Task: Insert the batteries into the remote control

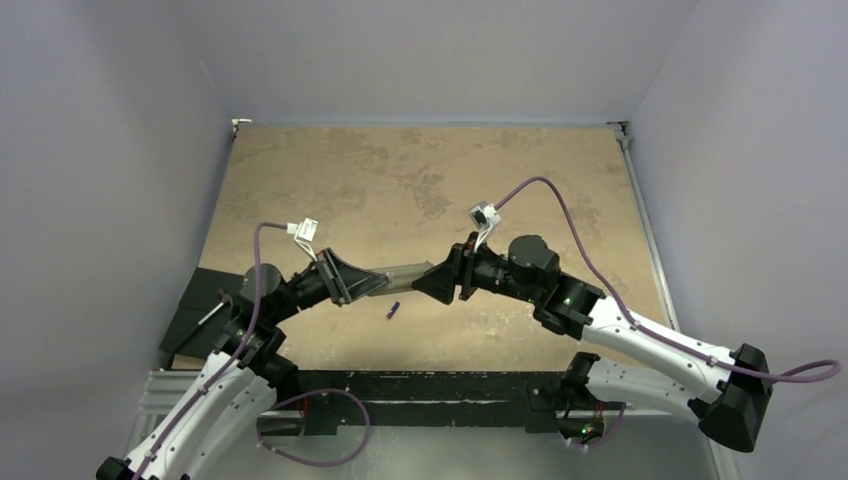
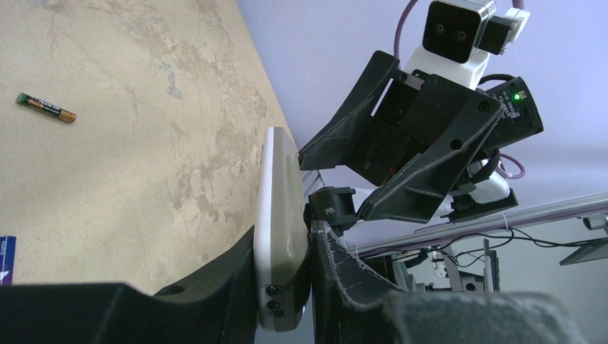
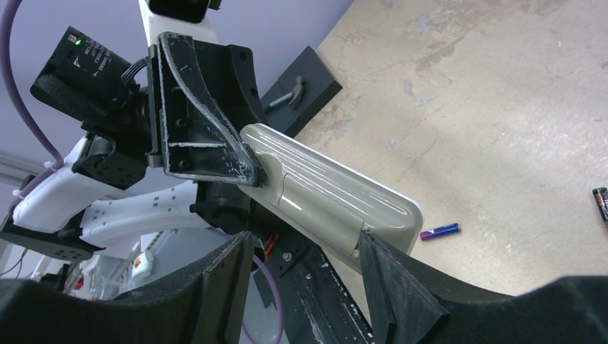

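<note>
So far, little of the loading looks done. The small oblong remote control [image 3: 344,190], showing its smooth grey plastic back, is held up off the mottled tan tabletop [image 1: 420,180], stretched between the two arms near the middle of the near edge. The left gripper [image 2: 283,258] is clamped on one end of it, both black fingers pressed flat against its faces. The right gripper [image 3: 305,251] stands at the other end with its fingers apart. One fingertip [image 3: 367,240] sits at the remote's corner, seemingly touching it, while the other is clear of the body, so this side is not gripping.

A seam runs across the grey back, and the flat grey cover panel [image 3: 319,215] appears to be seated there. The battery recess therefore looks closed, and nothing of its inside shows.

Neither cell is loaded. The purple-blue battery [image 3: 439,231], a thin short cylinder, lies loose on the tabletop just below the remote. The dark brown battery [image 2: 45,107], a thin cylinder with a gold end, lies well apart from it, further out on the table.

By this reading, nearly everything is left to do. The cover has to come off, each cell has to be picked up and set into the recess the right way round, and the cover has to go back on.
</note>
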